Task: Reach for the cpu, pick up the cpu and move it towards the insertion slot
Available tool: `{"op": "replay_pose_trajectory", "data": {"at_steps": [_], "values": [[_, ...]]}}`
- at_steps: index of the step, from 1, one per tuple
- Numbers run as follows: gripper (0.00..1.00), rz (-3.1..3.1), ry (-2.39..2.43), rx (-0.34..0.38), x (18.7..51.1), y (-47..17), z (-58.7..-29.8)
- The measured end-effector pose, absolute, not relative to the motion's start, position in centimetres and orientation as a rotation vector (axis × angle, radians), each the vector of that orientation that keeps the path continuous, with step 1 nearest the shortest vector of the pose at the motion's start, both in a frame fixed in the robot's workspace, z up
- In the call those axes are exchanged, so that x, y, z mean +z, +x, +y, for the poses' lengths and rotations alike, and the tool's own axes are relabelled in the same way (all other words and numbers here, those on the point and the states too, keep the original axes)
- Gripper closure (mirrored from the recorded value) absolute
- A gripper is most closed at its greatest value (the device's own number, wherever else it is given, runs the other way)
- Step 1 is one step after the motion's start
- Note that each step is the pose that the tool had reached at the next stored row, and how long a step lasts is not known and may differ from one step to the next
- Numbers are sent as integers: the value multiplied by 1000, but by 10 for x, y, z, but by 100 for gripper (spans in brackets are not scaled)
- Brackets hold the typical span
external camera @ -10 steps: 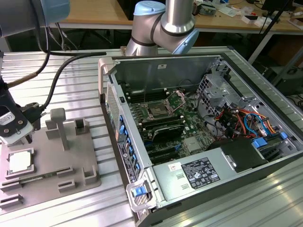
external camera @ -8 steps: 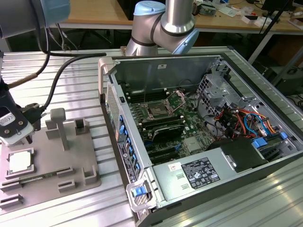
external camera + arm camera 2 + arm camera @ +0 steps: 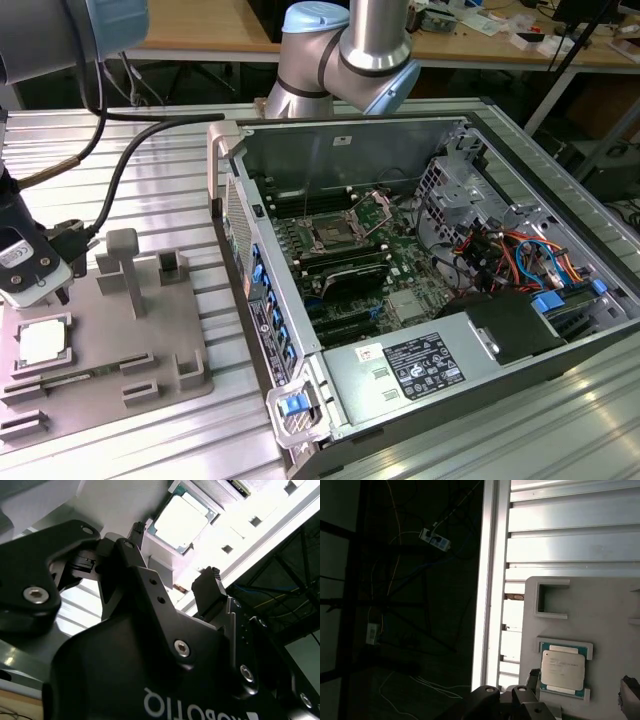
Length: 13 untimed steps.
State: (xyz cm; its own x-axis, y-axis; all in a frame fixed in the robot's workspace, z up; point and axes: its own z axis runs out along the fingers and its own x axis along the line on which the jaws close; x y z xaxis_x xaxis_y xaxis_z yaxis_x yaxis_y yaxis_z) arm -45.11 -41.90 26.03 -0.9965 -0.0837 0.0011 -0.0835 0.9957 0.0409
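On the grey tray [image 3: 150,330], at the end farthest from the computer case [image 3: 350,150], the cpu [image 3: 44,342] [image 3: 181,520] [image 3: 562,667] lies flat in a shallow pocket with its silvery top up. Faint print covers that top, too small to read. The gripper [image 3: 38,290] [image 3: 175,550] [image 3: 580,680] hangs just above the tray. In both wrist views its fingers [image 3: 212,580] stand spread, one on each side of the chip, holding nothing. A white label [image 3: 15,255] sits on the gripper's body. In the second wrist view white lettering [image 3: 200,707] on its housing is upside down and cut off at the edge. The insertion slot [image 3: 333,235] lies well apart from the tray, inside the case and behind the case's side wall. A black label [image 3: 420,365] lies on the metal box at the near end of the case. A thick black cable [image 3: 120,170] crosses the slatted table [image 3: 170,130] beyond the tray. The tray's raised blocks [image 3: 125,265] stand between the chip and the case.
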Motion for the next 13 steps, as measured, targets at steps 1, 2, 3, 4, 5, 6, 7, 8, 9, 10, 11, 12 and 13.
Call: {"op": "replay_pose_trajectory", "data": {"at_steps": [1, 2, 3, 4, 5, 6, 7, 8, 9, 10, 11, 12, 13], "values": [[34, -3135, 131, -64, 260, -451, -419], [34, -3135, 131, -64, 260, -451, -419], [34, -3135, 131, -64, 260, -451, -419], [34, -3135, 131, -64, 260, -451, -419], [34, -3135, 131, -64, 260, -451, -419], [34, -3135, 131, -64, 260, -451, -419], [34, -3135, 131, -64, 260, -451, -419], [34, -3135, 131, -64, 260, -451, -419], [34, -3135, 131, -64, 260, -451, -419], [34, -3135, 131, -64, 260, -451, -419], [34, -3135, 131, -64, 260, -451, -419], [34, -3135, 131, -64, 260, -451, -419], [34, -3135, 131, -64, 259, -451, -419]]}}
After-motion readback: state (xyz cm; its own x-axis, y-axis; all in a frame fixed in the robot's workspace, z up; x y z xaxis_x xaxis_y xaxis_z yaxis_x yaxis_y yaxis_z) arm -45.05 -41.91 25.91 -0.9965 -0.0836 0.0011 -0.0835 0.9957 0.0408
